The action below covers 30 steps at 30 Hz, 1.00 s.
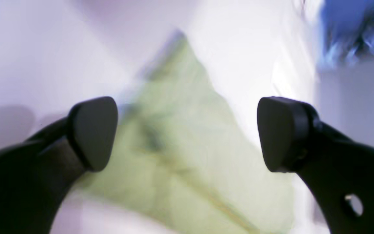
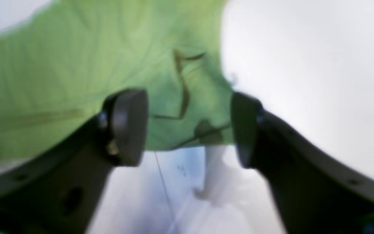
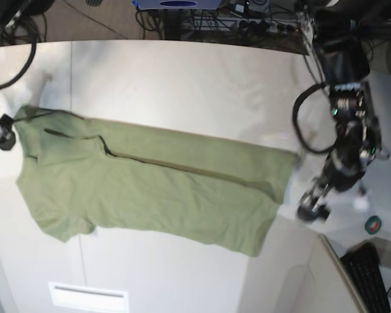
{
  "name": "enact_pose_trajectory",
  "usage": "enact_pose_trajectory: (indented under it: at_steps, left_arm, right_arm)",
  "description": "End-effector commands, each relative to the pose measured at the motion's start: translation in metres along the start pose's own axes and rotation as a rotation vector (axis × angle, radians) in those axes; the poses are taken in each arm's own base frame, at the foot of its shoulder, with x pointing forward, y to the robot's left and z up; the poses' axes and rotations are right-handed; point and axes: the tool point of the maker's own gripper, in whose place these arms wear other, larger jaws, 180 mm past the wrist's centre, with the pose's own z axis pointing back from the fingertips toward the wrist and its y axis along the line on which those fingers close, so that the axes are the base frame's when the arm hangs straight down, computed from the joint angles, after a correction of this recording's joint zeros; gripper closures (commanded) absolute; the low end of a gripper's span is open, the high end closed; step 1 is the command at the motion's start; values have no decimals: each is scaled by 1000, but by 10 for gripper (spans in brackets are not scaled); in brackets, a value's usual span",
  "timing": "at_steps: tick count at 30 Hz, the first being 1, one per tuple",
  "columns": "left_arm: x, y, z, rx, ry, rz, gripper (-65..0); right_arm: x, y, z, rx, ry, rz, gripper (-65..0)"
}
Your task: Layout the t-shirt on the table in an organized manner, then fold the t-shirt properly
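Olive-green t-shirt (image 3: pixel 156 202) on the off-white counter (image 3: pixel 182 78), with both pincers parted near its ends. In the base view, the garment lies across the counter as a long, wide band, running from the upper left down towards the lower right. A strip of cloth along its far side is set off by a dark crease that extends through most of its length. At the left end, the fabric is layered and wrinkled, with a small raised fold; the near edge is uneven, and a corner at the lower right points towards the viewer. A thin dark seam (image 3: pixel 83 261) emerges from beneath the near edge, passing close to a white rectangular label (image 3: pixel 89 298).

Left pincer (image 1: pixel 187 135): wide open, holding nothing, beside the garment's right end in the base view; its wrist view is blurred. Right pincer (image 2: pixel 188 130): also wide open and holding nothing, near the wrinkled left end. Whether its fingertips touch the cloth cannot be told.
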Motion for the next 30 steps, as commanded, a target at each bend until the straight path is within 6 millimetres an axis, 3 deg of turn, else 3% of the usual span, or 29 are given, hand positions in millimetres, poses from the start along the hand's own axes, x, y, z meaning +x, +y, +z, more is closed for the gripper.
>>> enact_pose_trajectory:
  at_steps: [1, 3, 5, 9, 12, 16, 20, 27, 30]
  left_arm:
    - [0, 2, 5, -9, -5, -7, -650]
    - [-20, 28, 14, 40, 31, 1, -650]
    - [-34, 40, 19, 54, 60, -7, -650]
    - [-68, 47, 10, 23, 131, 16, -650]
    - [-83, 50, -2, 37, 178, 59, -650]
    - [-88, 50, -12, 44, 201, 88, -650]
    - [-87, 48, -19, 58, 212, 64, -650]
    - [-104, 36, -29, 89, 247, -37, -650]
    - [-106, 33, -30, 84, 249, -33, -530]
  right_arm:
    - [15, -3, 10, -3, -81, -37, -480]
    - [3, -15, 18, -32, -105, -136, -519]
    - [-13, -13, 15, -28, -85, -178, -525]
    - [-47, -8, 4, -12, -18, -251, -527]
    - [-58, -9, -5, -5, 10, -290, -525]
    - [-76, -14, -15, -3, 59, -346, -525]
    - [-84, -25, -27, 4, 52, -469, -525]
    - [-94, -34, -54, 45, 119, -571, -527]
    - [-98, -37, -65, 53, 135, -610, -524]
